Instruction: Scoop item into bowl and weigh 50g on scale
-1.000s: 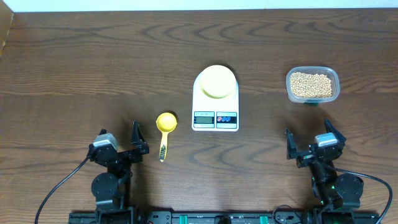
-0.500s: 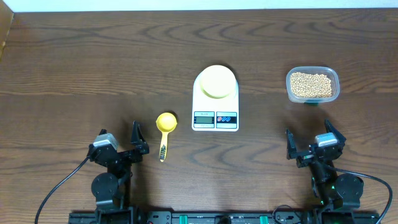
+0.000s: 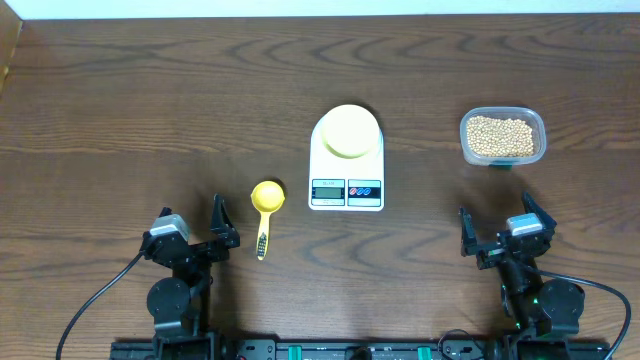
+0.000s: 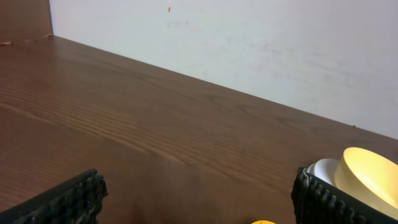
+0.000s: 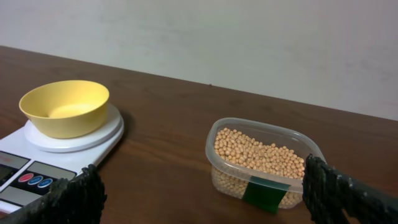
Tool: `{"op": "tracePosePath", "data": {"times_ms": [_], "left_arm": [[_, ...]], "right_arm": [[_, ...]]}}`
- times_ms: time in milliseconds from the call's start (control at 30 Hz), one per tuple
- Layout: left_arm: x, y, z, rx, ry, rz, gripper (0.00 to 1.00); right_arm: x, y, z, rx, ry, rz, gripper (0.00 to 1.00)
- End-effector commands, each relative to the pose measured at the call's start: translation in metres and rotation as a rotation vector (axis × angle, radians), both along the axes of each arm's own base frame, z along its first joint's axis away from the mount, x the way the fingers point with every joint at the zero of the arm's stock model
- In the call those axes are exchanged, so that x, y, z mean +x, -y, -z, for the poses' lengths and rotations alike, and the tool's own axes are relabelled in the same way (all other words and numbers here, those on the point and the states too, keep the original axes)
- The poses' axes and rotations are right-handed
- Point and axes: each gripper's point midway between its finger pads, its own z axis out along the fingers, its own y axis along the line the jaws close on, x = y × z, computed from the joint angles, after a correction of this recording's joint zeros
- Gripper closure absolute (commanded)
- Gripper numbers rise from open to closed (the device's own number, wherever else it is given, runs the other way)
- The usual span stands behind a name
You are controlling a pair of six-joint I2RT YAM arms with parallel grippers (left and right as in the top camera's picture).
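Observation:
The pale yellow bowl (image 3: 349,130) stands empty on the white scale (image 3: 347,190), which is at the middle of the table; both show in the right wrist view, bowl (image 5: 64,107) and scale (image 5: 37,174). The tan beans (image 3: 500,135) fill a clear plastic tub (image 3: 503,159) at the right, also in the right wrist view (image 5: 258,152). A yellow scoop (image 3: 266,196) lies left of the scale. My left gripper (image 3: 215,233) is open and empty near the front left. My right gripper (image 3: 495,232) is open and empty at the front right, short of the tub.
The left wrist view shows bare brown table (image 4: 155,137), a white wall behind, and the bowl's edge (image 4: 367,177) at the right. The tub carries a green label (image 5: 264,194). Table edge runs along the back.

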Motion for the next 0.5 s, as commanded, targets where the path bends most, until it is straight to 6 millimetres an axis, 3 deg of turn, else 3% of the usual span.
{"op": "tracePosePath", "data": {"times_ms": [0, 167, 300, 467], "left_arm": [[-0.001, 0.0, 0.015, -0.014, -0.049, -0.002, 0.02], [0.0, 0.005, 0.009, -0.053, -0.022, 0.023, 0.02], [0.001, 0.034, -0.031, -0.072, 0.124, 0.196, 0.02], [-0.005, 0.037, -0.065, -0.071, 0.208, 0.215, 0.02]], "right_arm": [[0.0, -0.001, 0.003, -0.007, -0.007, 0.0, 0.01], [0.0, -0.001, 0.002, -0.007, -0.006, 0.0, 0.01], [0.0, -0.001, 0.003, -0.007, -0.007, 0.0, 0.01], [0.0, 0.0, 0.003, -0.007, -0.007, 0.0, 0.01]]}}
